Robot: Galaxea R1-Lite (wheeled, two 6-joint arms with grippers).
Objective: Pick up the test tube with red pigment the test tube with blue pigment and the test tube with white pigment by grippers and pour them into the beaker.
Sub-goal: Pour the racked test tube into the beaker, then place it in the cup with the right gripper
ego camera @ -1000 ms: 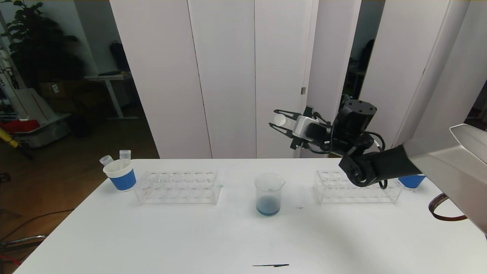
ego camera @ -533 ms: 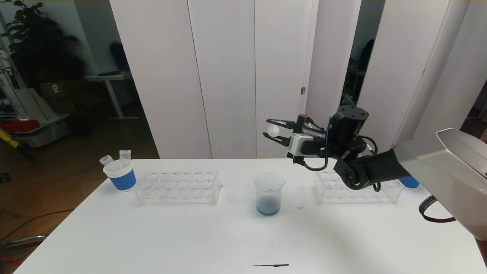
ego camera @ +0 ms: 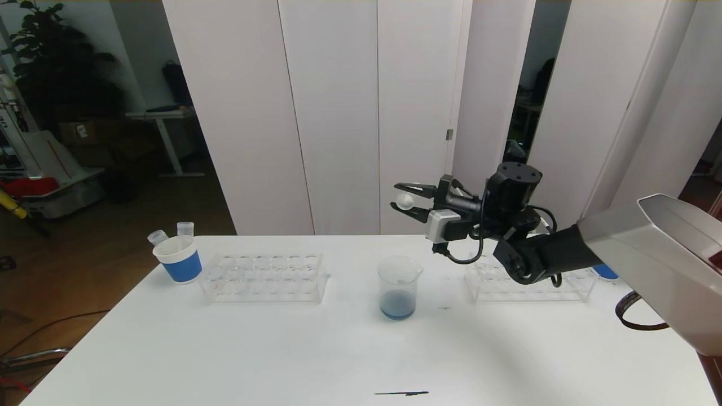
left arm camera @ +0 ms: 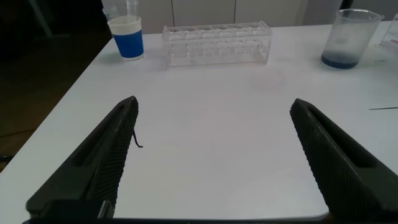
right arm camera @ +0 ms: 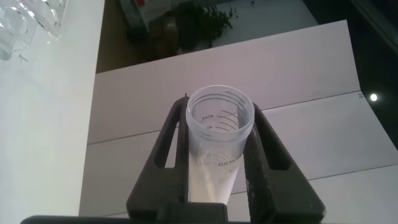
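My right gripper (ego camera: 401, 199) is shut on the test tube with white pigment (ego camera: 404, 201) and holds it roughly level in the air, above and slightly behind the beaker (ego camera: 399, 287). In the right wrist view the tube (right arm camera: 217, 149) sits between the fingers (right arm camera: 261, 155), mouth open, with cream liquid lying along its lower part. The beaker stands mid-table with blue liquid at its bottom; it also shows in the left wrist view (left arm camera: 351, 37). My left gripper (left arm camera: 213, 106) is open and empty, low over the table's near left part. No tube with blue or red pigment is visible.
A white-and-blue paper cup (ego camera: 179, 259) with two clear tubes (ego camera: 185, 228) stands at the far left, beside an empty clear rack (ego camera: 265, 276). A second clear rack (ego camera: 530, 285) and another blue cup (ego camera: 606, 272) sit behind my right arm. A thin black mark (ego camera: 401, 393) lies near the front edge.
My right gripper has barely moved with the white-pigment tube, staying above and slightly behind the beaker. Nothing else moved.
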